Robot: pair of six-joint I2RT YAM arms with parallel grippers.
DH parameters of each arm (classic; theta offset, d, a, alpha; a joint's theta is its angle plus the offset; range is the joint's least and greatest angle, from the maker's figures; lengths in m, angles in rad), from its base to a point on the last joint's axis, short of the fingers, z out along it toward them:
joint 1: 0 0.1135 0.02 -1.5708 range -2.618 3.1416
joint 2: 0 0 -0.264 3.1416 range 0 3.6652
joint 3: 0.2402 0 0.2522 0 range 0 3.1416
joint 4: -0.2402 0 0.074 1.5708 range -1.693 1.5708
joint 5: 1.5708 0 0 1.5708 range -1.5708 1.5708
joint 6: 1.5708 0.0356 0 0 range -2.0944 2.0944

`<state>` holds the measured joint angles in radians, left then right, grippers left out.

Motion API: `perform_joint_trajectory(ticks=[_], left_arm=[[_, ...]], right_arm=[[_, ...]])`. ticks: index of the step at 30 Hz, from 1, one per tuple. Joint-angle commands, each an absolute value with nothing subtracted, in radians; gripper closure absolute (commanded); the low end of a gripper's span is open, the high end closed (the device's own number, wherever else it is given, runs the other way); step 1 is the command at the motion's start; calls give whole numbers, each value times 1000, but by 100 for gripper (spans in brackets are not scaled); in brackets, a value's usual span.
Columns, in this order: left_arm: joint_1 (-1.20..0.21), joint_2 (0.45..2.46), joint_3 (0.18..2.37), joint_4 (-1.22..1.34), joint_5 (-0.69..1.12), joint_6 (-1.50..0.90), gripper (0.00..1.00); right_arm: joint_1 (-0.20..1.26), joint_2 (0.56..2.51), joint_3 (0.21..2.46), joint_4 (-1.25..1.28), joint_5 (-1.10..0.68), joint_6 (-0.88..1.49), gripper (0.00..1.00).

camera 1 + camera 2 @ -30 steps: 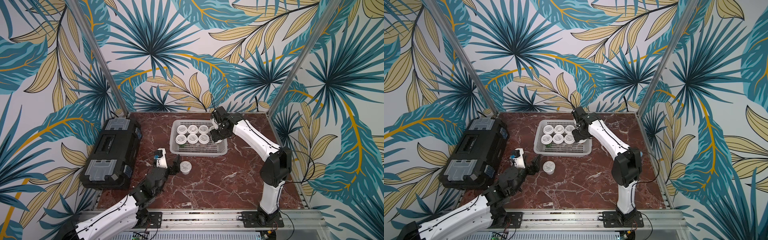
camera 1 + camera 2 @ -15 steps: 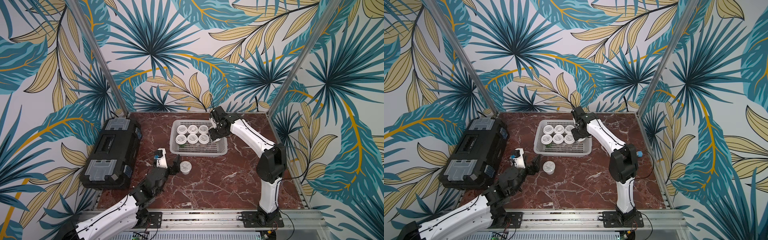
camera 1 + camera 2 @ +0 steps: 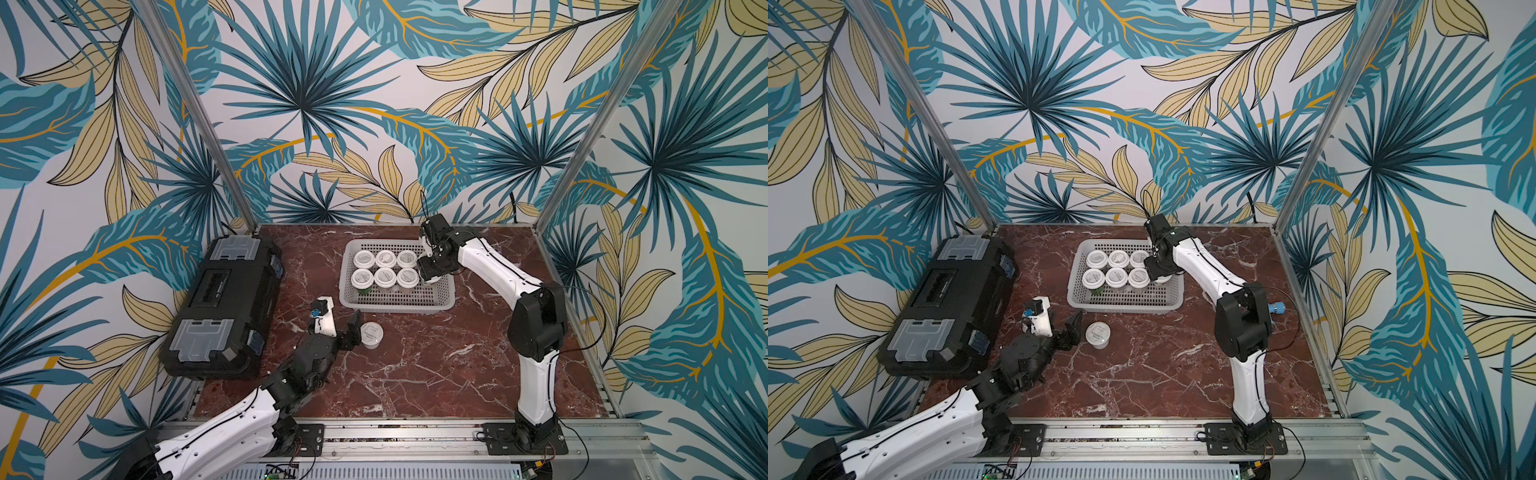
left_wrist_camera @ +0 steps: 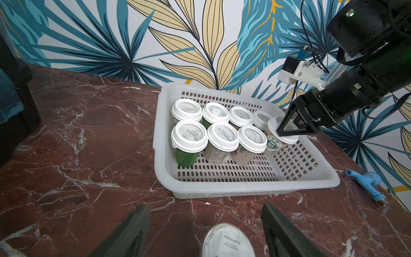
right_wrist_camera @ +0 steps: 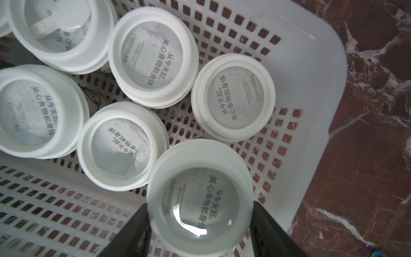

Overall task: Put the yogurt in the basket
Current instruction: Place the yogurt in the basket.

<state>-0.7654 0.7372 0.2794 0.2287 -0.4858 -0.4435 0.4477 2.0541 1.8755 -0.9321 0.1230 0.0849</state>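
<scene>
right hand (image 4: pixel 297 132) clamped on held yogurt cup (image 5: pixel 200 195), inside basket (image 3: pixel 395 307) beside seven other cups (image 4: pixel 222 135) | left hand (image 4: pixel 204 207) spread wide, raised just short of lone yogurt cup (image 3: pixel 371 333) without touching, on table (image 3: pixel 415 374) near basket

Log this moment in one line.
right gripper: shut on white-lidded round yogurt cup inside pale perforated plastic basket | left gripper: open, by last cup on marble table | seven cups seated

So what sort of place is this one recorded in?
Probably a staged robot test cell, not a home: left arm and right arm bolted to an aluminium rail, a marble-look tabletop, leaf-print wall panels between metal posts.
</scene>
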Motion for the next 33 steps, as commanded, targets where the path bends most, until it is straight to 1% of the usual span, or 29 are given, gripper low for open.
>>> perform_joint_trajectory(ticks=[1, 23, 33], left_arm=[[-761, 736, 277, 249, -481, -447, 17], [-762, 736, 277, 249, -479, -446, 17], [-760, 736, 277, 249, -477, -446, 17]], right_arm=[[445, 2086, 1858, -917, 112, 73, 33], [425, 2111, 1824, -886, 103, 79, 33], [417, 2125, 1821, -882, 100, 81, 31]])
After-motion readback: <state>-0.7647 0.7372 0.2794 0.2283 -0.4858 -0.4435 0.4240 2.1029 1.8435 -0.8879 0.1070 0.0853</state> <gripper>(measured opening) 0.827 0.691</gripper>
